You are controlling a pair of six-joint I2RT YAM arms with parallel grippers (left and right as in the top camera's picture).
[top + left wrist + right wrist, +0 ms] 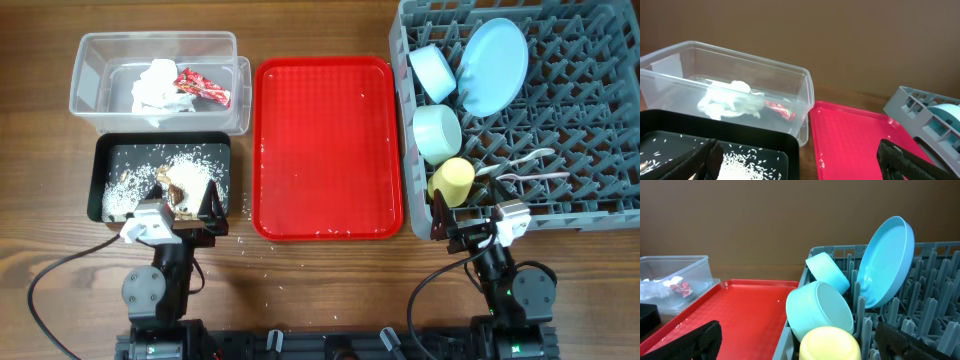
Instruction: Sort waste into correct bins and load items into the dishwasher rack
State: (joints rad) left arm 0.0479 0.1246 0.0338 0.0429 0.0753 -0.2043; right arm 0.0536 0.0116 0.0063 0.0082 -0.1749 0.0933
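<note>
1. My left gripper (187, 196) hung over the near edge of the black tray (105, 150), fingers spread wide and holding nothing.
2. My right gripper (468, 212) was likewise parted and empty at the near edge of the dishwasher rack (590, 120), just beside the yellow cup (451, 180).
3. White rice (125, 190) and brownish scraps (188, 183) lay in the black tray.
4. Behind it, the clear tub (90, 50) held the crumpled napkin (157, 88) and the red wrapper (203, 87).
5. In the rack, the blue plate (495, 65) leaned on edge, with two blue bowls (432, 72) (437, 132) on their sides beside it, the cup nearest me, and white plastic cutlery (530, 157) lying across the pegs.
6. The red serving tray (325, 130) lay between bins and rack on the wooden table (330, 290).
</note>
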